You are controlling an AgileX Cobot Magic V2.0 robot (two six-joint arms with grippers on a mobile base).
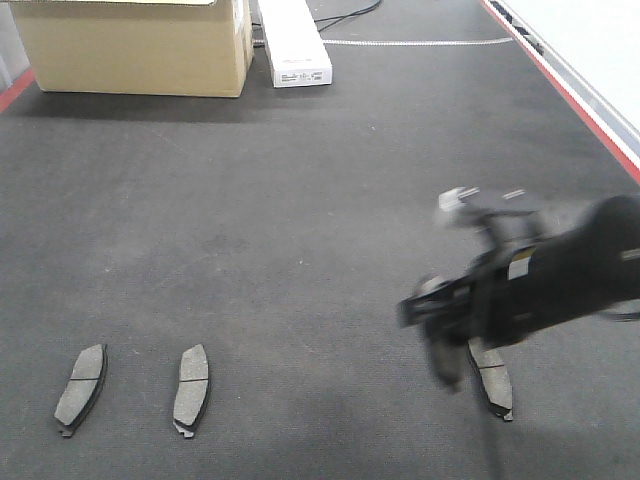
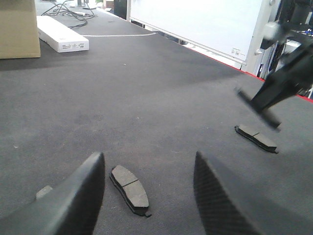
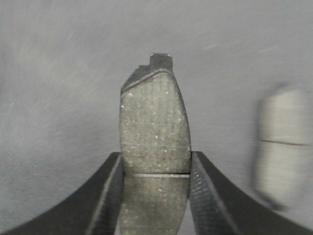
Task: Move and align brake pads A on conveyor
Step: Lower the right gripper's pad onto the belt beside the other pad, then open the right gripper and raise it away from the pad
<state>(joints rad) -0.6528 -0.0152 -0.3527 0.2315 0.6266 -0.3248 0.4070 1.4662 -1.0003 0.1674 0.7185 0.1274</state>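
Two brake pads A [image 1: 80, 388] [image 1: 191, 390] lie side by side on the conveyor [image 1: 300, 220] at the front left. Another pad [image 1: 495, 380] lies flat at the front right. Just left of it, my right gripper [image 1: 445, 350] hangs above the belt, shut on a further pad [image 3: 155, 127] whose sides its fingers [image 3: 205, 196] pinch. My left gripper [image 2: 148, 156] is open well above the belt. One pad [image 2: 129, 188] lies on the belt beyond and below its fingers, seen through the gap between them.
A cardboard box [image 1: 140, 45] and a long white box [image 1: 293, 45] stand at the far end of the belt. A red strip [image 1: 570, 90] edges the right side, with a white panel [image 2: 195, 24] beyond it.
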